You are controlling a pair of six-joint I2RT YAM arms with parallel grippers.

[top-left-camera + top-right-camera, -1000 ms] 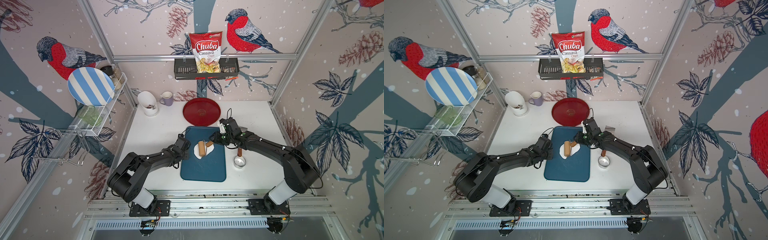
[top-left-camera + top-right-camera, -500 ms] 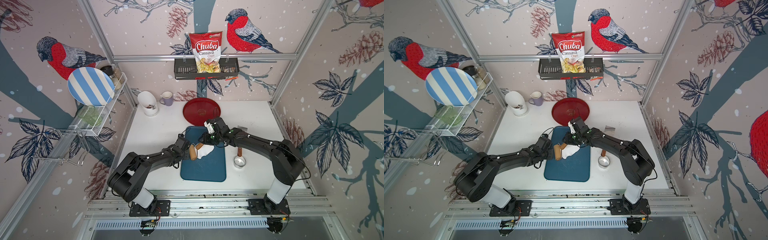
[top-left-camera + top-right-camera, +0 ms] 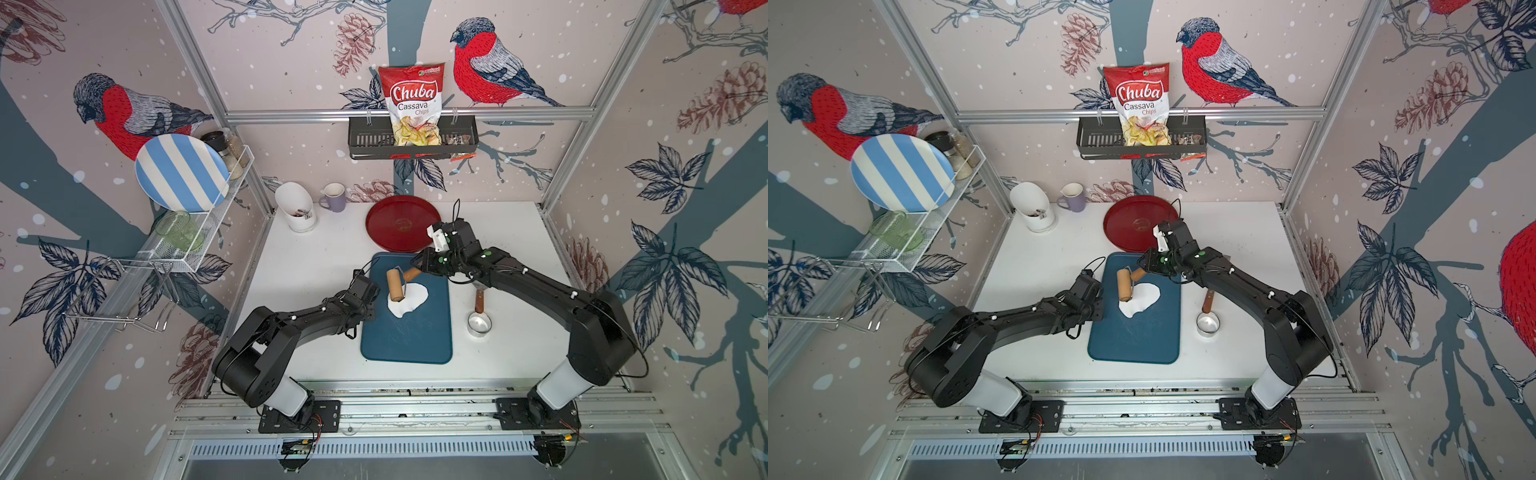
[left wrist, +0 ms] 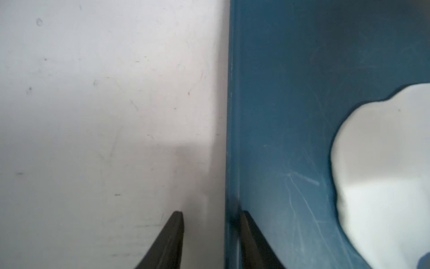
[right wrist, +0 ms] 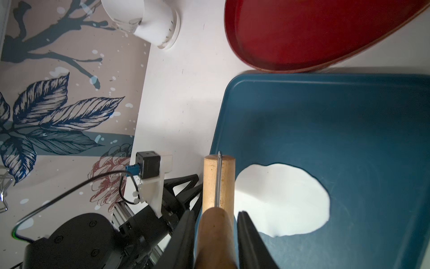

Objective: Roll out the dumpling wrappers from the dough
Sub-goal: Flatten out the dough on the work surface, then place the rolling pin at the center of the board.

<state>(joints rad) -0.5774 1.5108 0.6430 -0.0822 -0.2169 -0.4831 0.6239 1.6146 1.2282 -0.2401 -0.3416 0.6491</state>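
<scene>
White dough (image 3: 409,299) lies flattened on the blue cutting board (image 3: 415,340), on its far half. Outline irregular and lobed. No round wrappers cut yet.

Wooden roller (image 3: 395,284) is held above the dough's edge on the left arm's side, its drum partly over bare board. Right end effector (image 5: 215,213) pinches the roller's wooden handle, a finger on either side. Left end effector (image 4: 210,213) is low at the board's left edge, jaws spread and holding nothing: one finger over the table (image 4: 93,116), one over the board rim.

Step in hand, by my reading: rolling is done, lifting the roller away.
- Carry the roller clear of the dough and set it down.
- The left end effector has been clamping the rim and is now opening to let it go.
- Watch for dough sticking to the drum and lifting.

Steel ring cutter (image 3: 479,323) waits on the table beside the board.
</scene>
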